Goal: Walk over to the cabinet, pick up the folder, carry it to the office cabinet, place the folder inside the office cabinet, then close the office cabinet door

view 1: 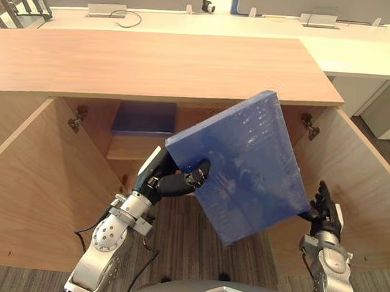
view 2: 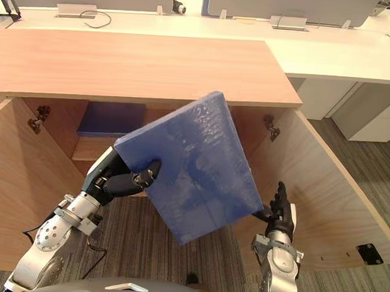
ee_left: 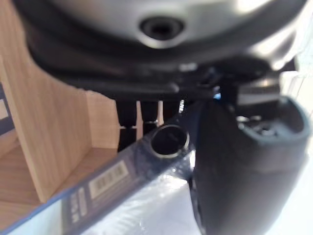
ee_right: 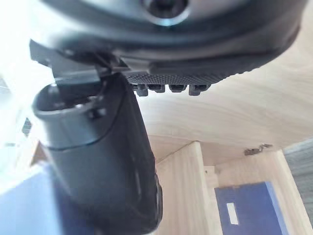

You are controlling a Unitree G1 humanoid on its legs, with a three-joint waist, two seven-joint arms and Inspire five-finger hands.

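**A:** Start at the fingers. Left side?

**B:** The left hand is clamped on the folder. Its fingers are curled behind the cover and its thumb presses on the front face, at the folder's 9 o'clock edge.

**A:** And the right side?

**B:** The right hand has its fingers straight and side by side, pointing to 12 o'clock and wrapped round nothing. The folder's 5 o'clock corner touches that hand on its thumb side.

**A:** So where is the folder itself?

**B:** It is up in the air and tilted, blue face toward the camera. It is in front of the open office cabinet and not yet inside. In the head views its 12 o'clock corner overlaps the front edge of the cabinet's wooden top.

**A:** Is there anything in the cabinet?

**B:** A second blue folder lies flat on the shelf, at 11 o'clock from the held one.

**A:** What about the doors?

**B:** Both are swung wide open. The left door stands at 9 o'clock and the right door at 3 o'clock, just beside the right hand.

**A:** And further out?

**B:** A white worktop runs behind the cabinet at 12 o'clock. It carries a grey stand base with a dark cable beside it.
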